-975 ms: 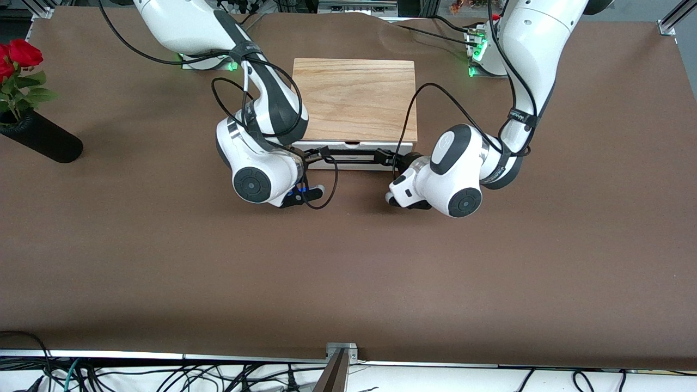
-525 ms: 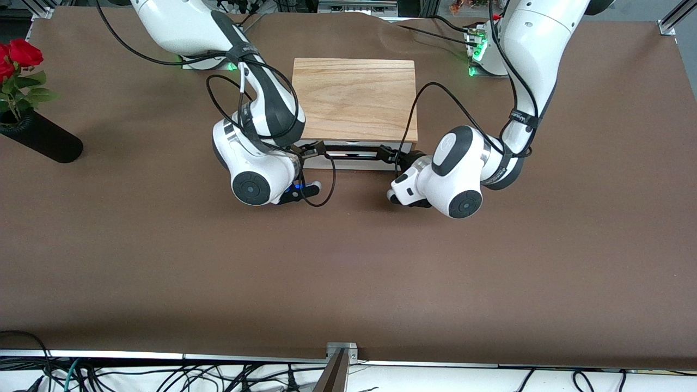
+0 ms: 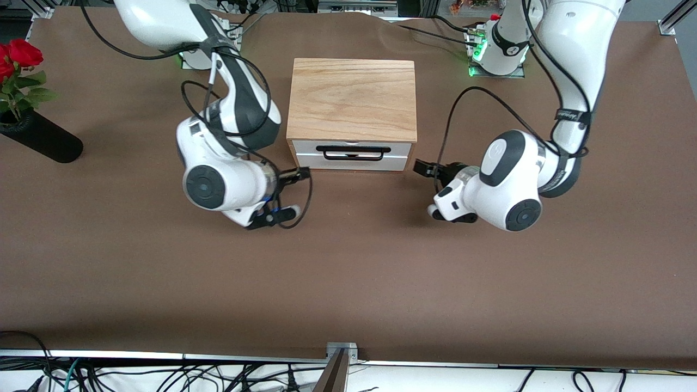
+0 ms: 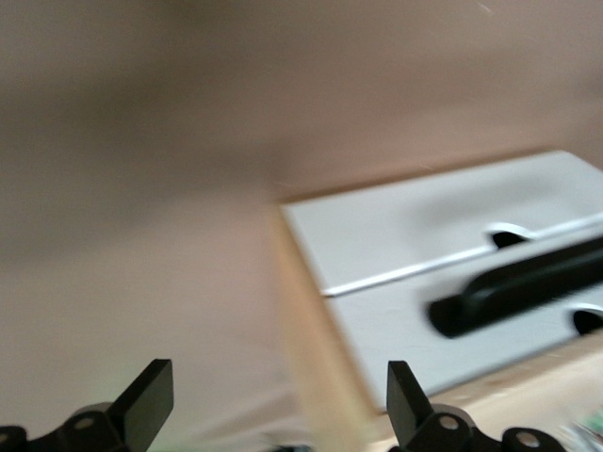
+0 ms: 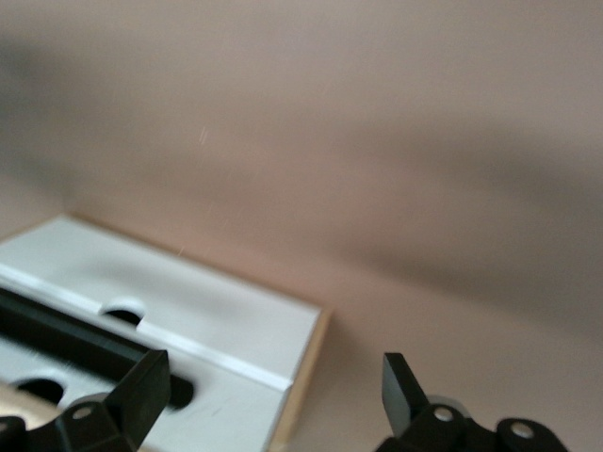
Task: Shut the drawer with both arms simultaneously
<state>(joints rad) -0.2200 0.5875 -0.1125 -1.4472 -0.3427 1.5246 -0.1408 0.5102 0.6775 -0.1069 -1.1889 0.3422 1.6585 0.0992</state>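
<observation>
The drawer's white front (image 3: 353, 161) with its black bar handle (image 3: 353, 153) sits flush in the light-wood cabinet (image 3: 353, 98). My left gripper (image 3: 423, 167) is open and empty, well above the table beside the cabinet toward the left arm's end. My right gripper (image 3: 301, 174) is open and empty, well above the table beside the cabinet toward the right arm's end. Neither touches the drawer. The left wrist view shows the open gripper (image 4: 280, 414), the white front (image 4: 396, 235) and the handle (image 4: 518, 292). The right wrist view shows the open gripper (image 5: 273, 395), the front (image 5: 188, 320) and the handle (image 5: 66, 339).
A black vase (image 3: 43, 141) with red roses (image 3: 19, 57) lies near the table's edge at the right arm's end. The brown table (image 3: 348, 272) spreads wide on the side nearer the camera. Cables hang along its near edge.
Both grippers were at the ends of the drawer handle. They have drawn away sideways, each toward its own arm's end of the table. The handle now stands free.
</observation>
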